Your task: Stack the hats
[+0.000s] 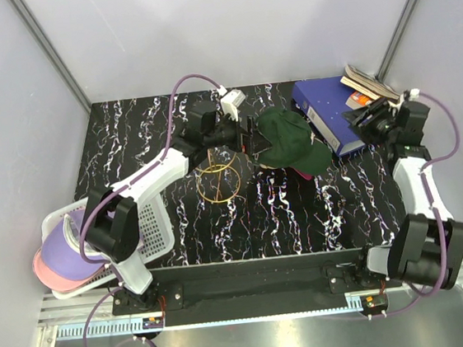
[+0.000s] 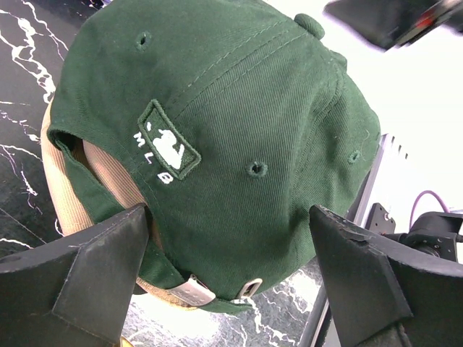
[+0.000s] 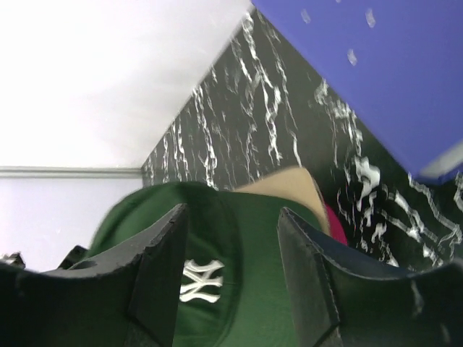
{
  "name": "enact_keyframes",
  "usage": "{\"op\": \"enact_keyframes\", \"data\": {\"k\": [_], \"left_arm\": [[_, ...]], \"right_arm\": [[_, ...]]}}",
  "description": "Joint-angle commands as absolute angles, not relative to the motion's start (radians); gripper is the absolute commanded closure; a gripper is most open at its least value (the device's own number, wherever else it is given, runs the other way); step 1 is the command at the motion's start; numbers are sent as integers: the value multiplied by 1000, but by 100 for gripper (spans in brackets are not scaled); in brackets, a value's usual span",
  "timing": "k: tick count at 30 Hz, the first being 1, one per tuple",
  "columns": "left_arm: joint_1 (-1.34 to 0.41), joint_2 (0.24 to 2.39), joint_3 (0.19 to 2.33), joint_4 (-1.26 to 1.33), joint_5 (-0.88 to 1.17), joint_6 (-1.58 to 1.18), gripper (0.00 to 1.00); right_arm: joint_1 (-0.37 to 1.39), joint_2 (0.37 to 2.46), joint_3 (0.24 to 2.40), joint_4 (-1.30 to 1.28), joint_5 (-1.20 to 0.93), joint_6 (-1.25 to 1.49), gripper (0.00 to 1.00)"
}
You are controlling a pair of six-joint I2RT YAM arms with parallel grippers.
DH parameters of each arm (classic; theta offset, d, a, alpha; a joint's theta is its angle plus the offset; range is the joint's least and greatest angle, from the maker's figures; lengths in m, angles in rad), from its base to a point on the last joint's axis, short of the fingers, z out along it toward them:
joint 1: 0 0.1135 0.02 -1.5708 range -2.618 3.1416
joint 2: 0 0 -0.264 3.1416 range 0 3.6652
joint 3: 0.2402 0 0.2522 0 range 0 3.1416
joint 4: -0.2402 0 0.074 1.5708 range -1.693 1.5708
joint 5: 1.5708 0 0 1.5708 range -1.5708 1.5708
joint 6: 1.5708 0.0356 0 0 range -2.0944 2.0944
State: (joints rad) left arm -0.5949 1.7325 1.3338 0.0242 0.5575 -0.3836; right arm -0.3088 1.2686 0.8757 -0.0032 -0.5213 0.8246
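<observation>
A dark green cap [image 1: 292, 138] sits on top of a tan cap and a magenta cap [image 1: 276, 167] at the middle back of the table. In the left wrist view the green cap's back [image 2: 239, 108] with its MLB patch lies over the tan cap [image 2: 65, 195]. My left gripper [image 1: 247, 135] is open, its fingers [image 2: 87, 267] standing either side of the cap's back strap. My right gripper [image 1: 358, 119] is open and empty, right of the stack; between its fingers [image 3: 163, 267] show the green cap [image 3: 246, 246], the tan brim [image 3: 286, 184] and a magenta edge [image 3: 334, 224]. A lavender cap [image 1: 61, 248] lies over a light pink cap [image 1: 48, 277] at the far left.
A white mesh basket [image 1: 152, 223] holds the lavender and pink caps at the left edge. A gold wire ring frame [image 1: 220, 181] stands under my left arm. A blue binder [image 1: 324, 106] with books [image 1: 367, 82] on it lies at the back right, also in the right wrist view [image 3: 391, 65].
</observation>
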Motion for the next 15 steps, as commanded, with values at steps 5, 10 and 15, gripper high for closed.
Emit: {"op": "enact_keyframes", "data": {"k": [5, 10, 15], "left_arm": [[-604, 1761, 1374, -20, 571, -356, 3], [-612, 1749, 1428, -46, 558, -338, 3], [-623, 1730, 1520, -117, 529, -299, 2]], "right_arm": [[-272, 1271, 957, -126, -515, 715, 40], [-215, 1376, 872, -126, -571, 765, 41], [-201, 1424, 890, -127, -586, 761, 41]]}}
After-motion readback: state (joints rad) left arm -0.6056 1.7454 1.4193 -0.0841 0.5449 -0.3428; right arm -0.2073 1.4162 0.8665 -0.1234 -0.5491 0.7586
